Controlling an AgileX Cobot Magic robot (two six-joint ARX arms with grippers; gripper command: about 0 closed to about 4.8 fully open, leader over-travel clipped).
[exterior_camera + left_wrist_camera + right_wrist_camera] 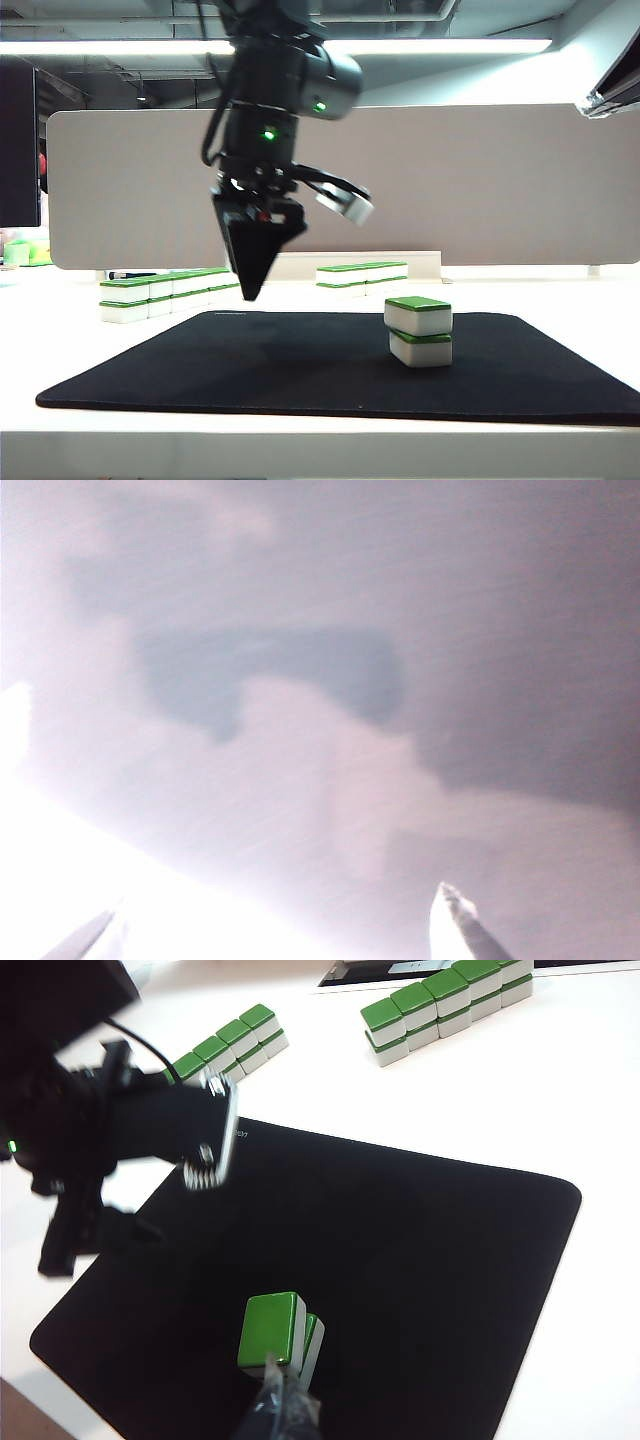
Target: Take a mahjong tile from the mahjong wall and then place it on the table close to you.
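The mahjong wall (165,293) (232,1044), a row of green-topped white tiles stacked two high, stands on the white table (320,445) behind the mat's far left corner. My left gripper (250,287) hangs point-down over the mat's far left part, in front of that wall and above the surface. In the blurred, glaring left wrist view its fingertips (452,905) stand far apart around the gripper's (275,912) empty middle. My right gripper (285,1395) shows its tips pressed together, high above a lone two-tile stack (273,1332) (419,331).
A black mat (300,370) (400,1260) covers the middle of the table. A second two-high row of tiles (362,277) (450,1002) stands behind the mat's far edge. A grey partition (500,180) closes the back. Part of the right arm (612,88) shows at the top right.
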